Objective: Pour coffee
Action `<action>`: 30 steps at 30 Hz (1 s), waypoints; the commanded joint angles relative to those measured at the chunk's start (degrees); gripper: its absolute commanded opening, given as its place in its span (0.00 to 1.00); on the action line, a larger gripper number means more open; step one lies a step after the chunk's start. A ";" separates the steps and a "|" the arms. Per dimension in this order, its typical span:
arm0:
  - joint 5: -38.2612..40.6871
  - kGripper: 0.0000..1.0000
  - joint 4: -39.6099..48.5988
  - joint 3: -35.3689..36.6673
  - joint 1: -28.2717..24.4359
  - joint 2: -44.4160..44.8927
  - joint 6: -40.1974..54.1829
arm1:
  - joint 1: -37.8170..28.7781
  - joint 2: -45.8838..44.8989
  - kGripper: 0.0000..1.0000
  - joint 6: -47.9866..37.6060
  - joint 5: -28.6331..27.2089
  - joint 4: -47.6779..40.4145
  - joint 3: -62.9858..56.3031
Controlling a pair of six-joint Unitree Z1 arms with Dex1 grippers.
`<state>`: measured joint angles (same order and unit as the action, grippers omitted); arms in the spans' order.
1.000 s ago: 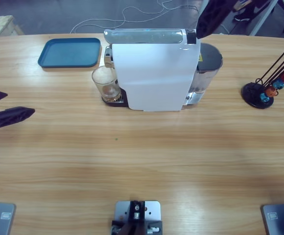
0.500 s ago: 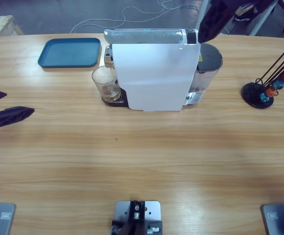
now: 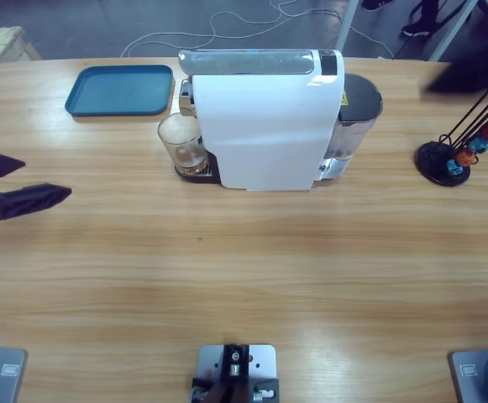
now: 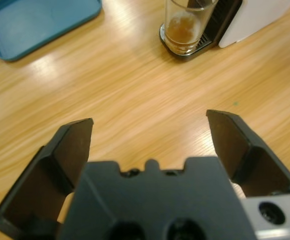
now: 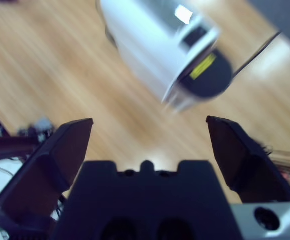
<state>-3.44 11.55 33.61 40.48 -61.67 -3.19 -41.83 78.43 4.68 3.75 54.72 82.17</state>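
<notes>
Left hand (image 3: 13,183) wide, empty, nudged toward glass (image 3: 181,144) | right hand (image 5: 147,135) wide, now off machine (image 3: 264,117) | left wrist view shows coffee (image 4: 183,25)

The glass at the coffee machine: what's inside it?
The glass holds a shallow layer of brownish coffee at the bottom; the rest looks empty. It stands on the dark drip tray of the white machine, which hides the spout above.
</notes>
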 commanded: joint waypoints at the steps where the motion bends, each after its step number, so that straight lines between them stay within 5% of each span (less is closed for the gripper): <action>1: 2.47 0.99 -10.25 2.20 0.02 -9.96 0.89 | -0.45 -23.57 1.00 -1.49 1.27 -38.55 -39.64; 9: 7.03 0.99 -18.46 -0.23 0.04 -21.33 5.14 | -0.54 -25.58 1.00 -3.11 5.97 -54.51 -55.10; 30: 8.71 0.98 -48.67 -1.46 0.66 -42.95 5.74 | -0.55 -19.90 1.00 -2.22 5.49 -57.05 -56.33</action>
<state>4.98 -28.85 33.84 40.77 -96.72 1.91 -41.84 57.15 1.92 8.53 -1.60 27.83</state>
